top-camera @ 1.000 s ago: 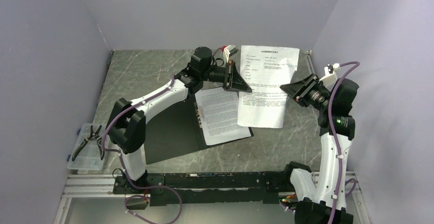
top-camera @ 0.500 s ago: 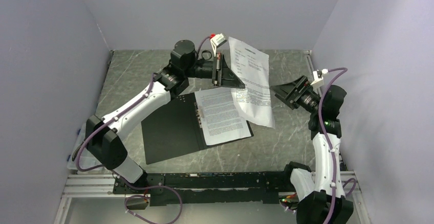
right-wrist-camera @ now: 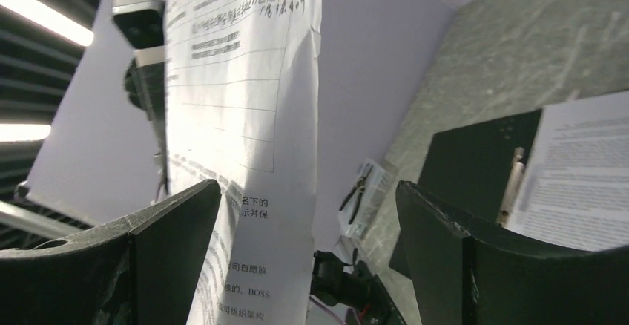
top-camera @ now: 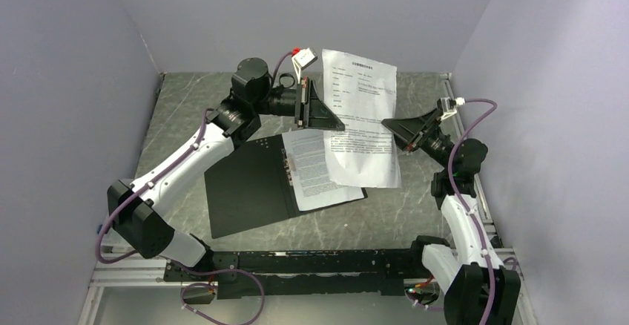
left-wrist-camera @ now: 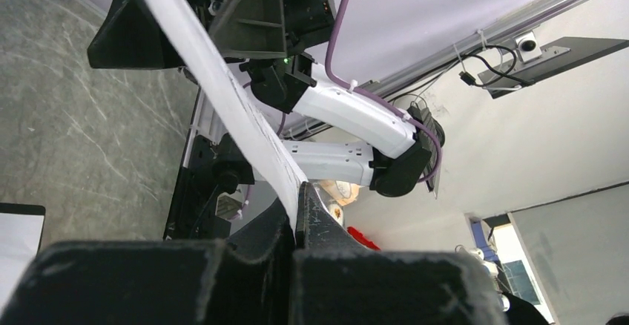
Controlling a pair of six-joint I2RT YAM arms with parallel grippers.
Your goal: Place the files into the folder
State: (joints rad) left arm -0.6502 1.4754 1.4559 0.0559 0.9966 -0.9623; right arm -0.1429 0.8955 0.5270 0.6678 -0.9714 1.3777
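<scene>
- The left gripper (top-camera: 334, 123) was clamped shut on the left edge of a printed sheet (top-camera: 360, 117). It held the sheet up off the table (top-camera: 185, 102), nearly upright, with the long axis running top to bottom.
- Below that gripper, and a little back toward its arm's base, the folder (top-camera: 245, 188) lay open with its black inside up. Its metal clip (top-camera: 288, 165) ran along the spine, and a filed page (top-camera: 319, 169) lay flat just right of the clip.
- The raised sheet's lower end hung over the filed page's right part.
- The right gripper (top-camera: 388, 124) stood at the sheet's right edge with its jaws spread wide. From its wrist, the paper hung in the gap, close by one finger; I couldn't tell whether it touched.
- To my eye the left arm was nearer the folder. The sheet needed to come down and leftward, with its long axis laid along the filed page's.
</scene>
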